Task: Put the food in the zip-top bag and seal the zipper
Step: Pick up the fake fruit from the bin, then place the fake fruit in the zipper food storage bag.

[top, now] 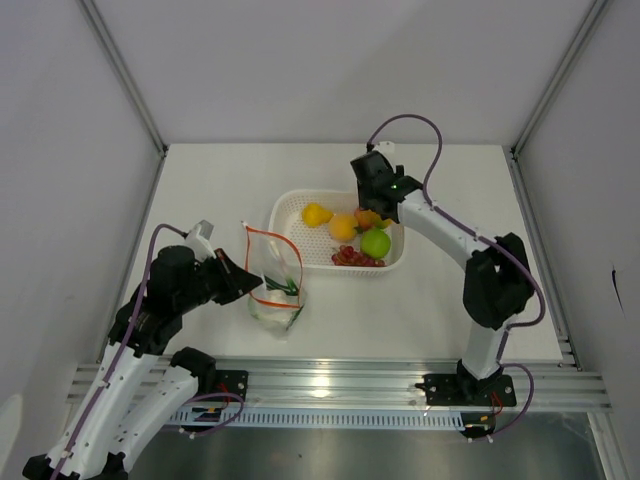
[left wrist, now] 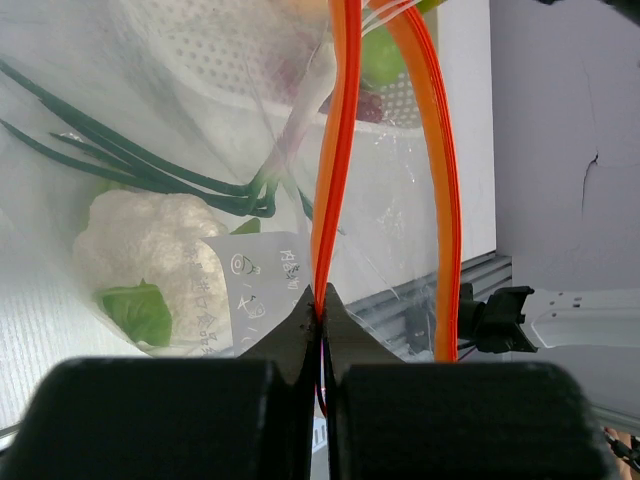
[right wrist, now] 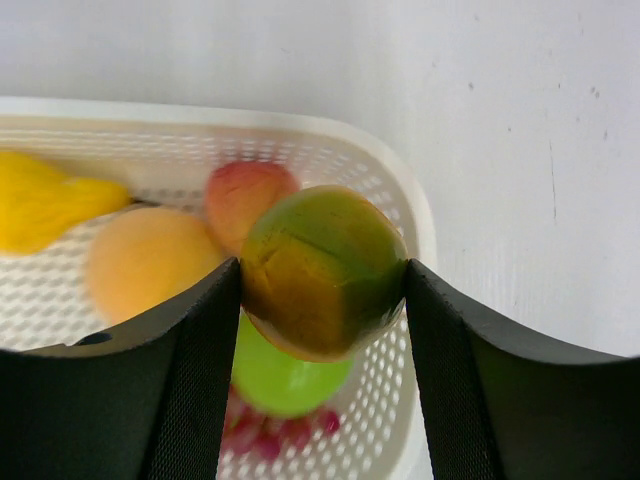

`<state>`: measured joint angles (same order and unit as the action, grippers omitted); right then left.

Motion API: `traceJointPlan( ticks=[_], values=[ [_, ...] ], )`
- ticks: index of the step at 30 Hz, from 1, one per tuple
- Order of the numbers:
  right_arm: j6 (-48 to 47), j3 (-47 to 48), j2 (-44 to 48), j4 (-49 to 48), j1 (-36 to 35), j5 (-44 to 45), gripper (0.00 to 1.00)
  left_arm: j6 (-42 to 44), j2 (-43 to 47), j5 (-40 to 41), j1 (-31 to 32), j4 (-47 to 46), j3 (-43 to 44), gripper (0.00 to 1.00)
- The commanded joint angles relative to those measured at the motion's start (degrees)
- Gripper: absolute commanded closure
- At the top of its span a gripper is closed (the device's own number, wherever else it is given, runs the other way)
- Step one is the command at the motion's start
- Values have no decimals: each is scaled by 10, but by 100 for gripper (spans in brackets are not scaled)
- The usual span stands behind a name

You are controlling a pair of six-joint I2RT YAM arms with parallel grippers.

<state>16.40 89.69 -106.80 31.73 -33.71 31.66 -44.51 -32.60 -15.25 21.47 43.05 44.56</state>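
Observation:
The clear zip-top bag (top: pixel 277 290) stands at the left of the table, its mouth open. My left gripper (top: pixel 238 277) is shut on the near red-orange zipper (left wrist: pixel 335 150) strip; the other strip runs apart on its right. A white cauliflower (left wrist: pixel 150 240) and green onions (left wrist: pixel 130 160) lie inside the bag. My right gripper (right wrist: pixel 322 290) is shut on a green-and-orange toy fruit (right wrist: pixel 322 270) over the right end of the white basket (top: pixel 290 202). A yellow pear (top: pixel 316 214), an orange (top: pixel 343 227), a peach (right wrist: pixel 245 195), a green apple (top: pixel 376 243) and dark red grapes (top: pixel 352 258) sit in the basket.
The basket's rim (right wrist: pixel 400 180) curves just behind my right fingers. An aluminium rail (top: pixel 330 385) runs along the near table edge by the arm bases. Grey walls and frame posts close in the table on three sides.

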Motion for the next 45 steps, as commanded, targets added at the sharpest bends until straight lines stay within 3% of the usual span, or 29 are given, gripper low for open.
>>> traceJointPlan(
  ticks=[1, 9, 15, 23, 33, 45],
  values=[
    [-6, 14, 119, -14, -45, 12, 87, 2, 0, -9, -1, -6, -3, 99],
    [-6, 6, 233, -12, -182, 10, 86, 3, 1, -6, -1, -2, -1, 100],
    [-15, -49, 327, -80, -303, -9, 85, 1, 1, -5, -1, 1, 1, 99],
    [-39, -92, 338, -151, -406, -24, 84, 1, 3, -2, -1, 10, 3, 99],
    [-88, -102, 274, -244, -437, -5, 83, 0, 10, -4, -1, 17, 7, 100],
    [-29, -110, 201, -297, -395, -29, 83, -4, 31, -1, -1, 32, 6, 99]
  ],
)
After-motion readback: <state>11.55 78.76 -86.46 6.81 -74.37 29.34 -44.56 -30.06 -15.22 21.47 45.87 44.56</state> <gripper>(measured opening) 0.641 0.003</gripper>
